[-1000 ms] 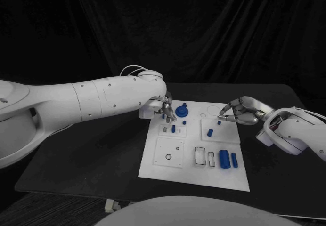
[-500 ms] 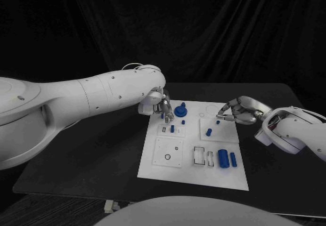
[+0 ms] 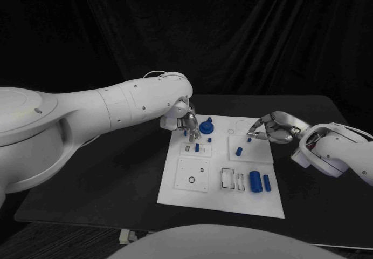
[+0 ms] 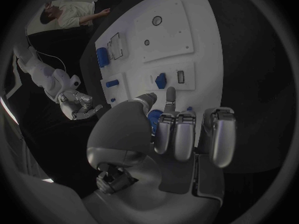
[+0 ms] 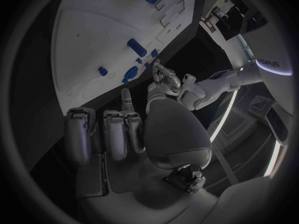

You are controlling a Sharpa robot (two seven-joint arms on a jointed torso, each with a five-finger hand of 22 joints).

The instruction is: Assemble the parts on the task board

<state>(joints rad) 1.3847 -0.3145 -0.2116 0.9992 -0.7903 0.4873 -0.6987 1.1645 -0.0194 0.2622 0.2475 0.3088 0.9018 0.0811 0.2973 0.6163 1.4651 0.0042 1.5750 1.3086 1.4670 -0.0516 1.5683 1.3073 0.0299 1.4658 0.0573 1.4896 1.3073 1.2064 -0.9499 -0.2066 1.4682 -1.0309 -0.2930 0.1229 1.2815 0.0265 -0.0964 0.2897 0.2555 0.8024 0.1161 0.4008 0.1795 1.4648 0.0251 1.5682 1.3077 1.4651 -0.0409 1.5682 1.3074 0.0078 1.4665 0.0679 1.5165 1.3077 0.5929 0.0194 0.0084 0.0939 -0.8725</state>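
The left hand (image 3: 184, 120) hangs over the upper left corner of the white task board (image 3: 221, 197), a little left of centre in the head view. In the left wrist view its thumb and one finger point toward a small blue part (image 4: 154, 119), short of it, so this hand (image 4: 168, 134) is empty while the other fingers curl beside them. Just to the right of the hand in the head view stands a round blue knob (image 3: 207, 127) on the board, very near the fingertips but apart from them. Below it a short blue peg (image 3: 197, 147) stands in a small square plate.

The right hand (image 3: 271, 129) sits at the board's upper right edge, fingers curled inward with nothing visible between them; the right wrist view shows the same hand (image 5: 124, 129) clenched and empty above the board. A blue peg (image 3: 240, 151) stands just left of and below it. Toward the lower right of the board lie two blue cylinders (image 3: 255, 181) side by side, next to a rectangular slot (image 3: 228, 178).
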